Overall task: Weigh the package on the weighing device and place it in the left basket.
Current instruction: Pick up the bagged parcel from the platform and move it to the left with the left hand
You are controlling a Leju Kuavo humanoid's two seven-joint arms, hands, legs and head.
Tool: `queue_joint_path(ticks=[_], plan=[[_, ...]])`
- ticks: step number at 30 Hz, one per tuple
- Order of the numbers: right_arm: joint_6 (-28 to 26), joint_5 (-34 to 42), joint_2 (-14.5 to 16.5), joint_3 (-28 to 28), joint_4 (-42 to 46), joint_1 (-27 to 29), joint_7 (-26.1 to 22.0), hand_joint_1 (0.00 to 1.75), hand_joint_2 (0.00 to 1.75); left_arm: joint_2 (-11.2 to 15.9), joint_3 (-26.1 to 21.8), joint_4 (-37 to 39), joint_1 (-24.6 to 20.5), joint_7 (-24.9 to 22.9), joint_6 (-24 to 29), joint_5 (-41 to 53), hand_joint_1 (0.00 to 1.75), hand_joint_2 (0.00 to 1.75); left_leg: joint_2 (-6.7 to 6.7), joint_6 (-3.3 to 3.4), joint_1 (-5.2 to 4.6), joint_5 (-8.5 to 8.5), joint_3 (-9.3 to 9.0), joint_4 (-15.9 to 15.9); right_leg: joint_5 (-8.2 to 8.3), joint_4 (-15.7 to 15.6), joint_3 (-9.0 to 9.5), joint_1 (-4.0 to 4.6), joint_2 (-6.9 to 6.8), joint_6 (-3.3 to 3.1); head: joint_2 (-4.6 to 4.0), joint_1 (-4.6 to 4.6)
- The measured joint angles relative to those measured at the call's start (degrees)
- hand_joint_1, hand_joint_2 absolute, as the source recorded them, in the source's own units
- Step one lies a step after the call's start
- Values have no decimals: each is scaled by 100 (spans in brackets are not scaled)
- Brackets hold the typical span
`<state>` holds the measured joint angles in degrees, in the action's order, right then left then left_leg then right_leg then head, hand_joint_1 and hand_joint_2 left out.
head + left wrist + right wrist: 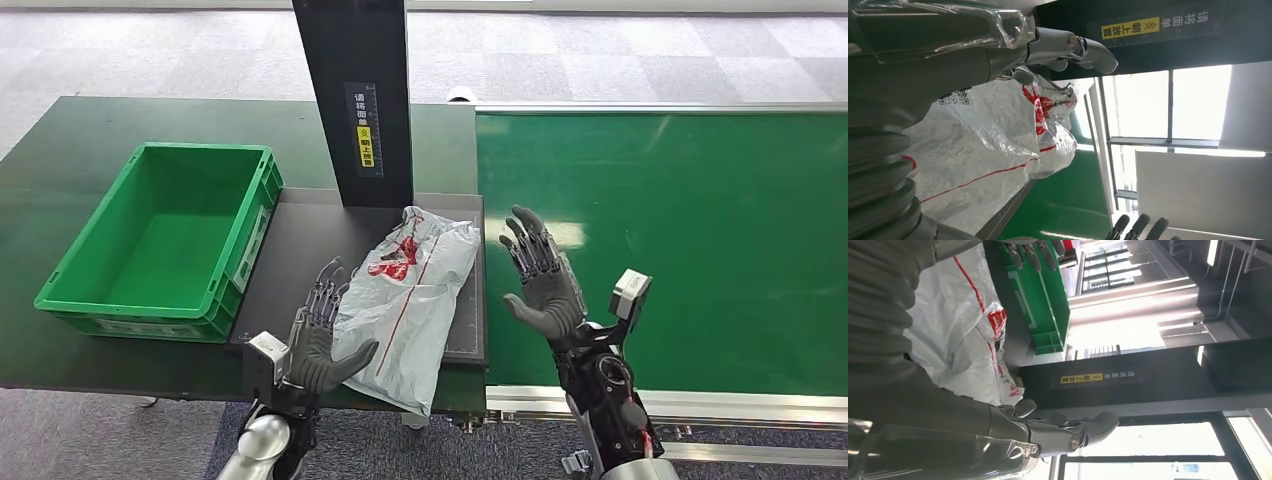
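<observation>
My open left hand (318,338) hovers over the white plastic package (408,300) on the black weighing plate (300,262); my open right hand (541,280) hovers over the green conveyor belt (700,240) beside the plate, holding nothing.

The package (412,300) covers much of the dark weighing platform (300,250), and its near end overhangs and hides the table's front edge. The black post (353,90) is cut off by the head view's top edge, and its yellow label (366,147) is large enough to read there. The left hand (318,340) hides the package's near-left edge. The right arm leaves the frame at the bottom.
</observation>
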<state>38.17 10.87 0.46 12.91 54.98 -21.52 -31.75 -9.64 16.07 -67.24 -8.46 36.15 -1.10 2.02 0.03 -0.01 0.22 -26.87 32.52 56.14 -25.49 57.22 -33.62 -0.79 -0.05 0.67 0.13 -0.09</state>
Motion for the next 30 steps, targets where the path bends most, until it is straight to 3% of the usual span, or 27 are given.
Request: queue_joint_path(ticks=[7,11,13,18,24,30], plan=[[-62,10,-78,-90,696,568,81,0,175,21,-4,-319,93,-183,308,774,0,175,0,0,1,1,-2,-1,0,0,0,1,0,0,0,1],[-125,-31,-75,-172,828,748,185,0,175,59,111,-404,-21,-878,1262,2240,0,175,0,0,0,2,-1,-1,0,0,1,1,0,0,0,1],[-225,-151,-69,-183,832,791,206,0,175,69,156,-416,-111,-1247,1469,2827,0,175,2,0,0,2,-2,-1,1,0,1,0,1,0,1,1],[-359,-359,-26,-205,786,818,189,0,175,77,239,-360,-374,-2205,1369,3740,0,175,1,1,0,2,-1,0,1,0,0,0,0,-1,0,1],[-364,-408,28,-257,738,819,184,0,175,73,288,-180,-585,-2808,1156,4217,0,175,1,1,0,2,0,0,1,0,-2,0,2,-1,0,0],[-369,-512,156,-339,604,722,191,0,175,-38,289,565,-977,-3220,598,4625,0,175,3,1,0,3,0,0,2,0,-1,0,2,-1,0,1]])
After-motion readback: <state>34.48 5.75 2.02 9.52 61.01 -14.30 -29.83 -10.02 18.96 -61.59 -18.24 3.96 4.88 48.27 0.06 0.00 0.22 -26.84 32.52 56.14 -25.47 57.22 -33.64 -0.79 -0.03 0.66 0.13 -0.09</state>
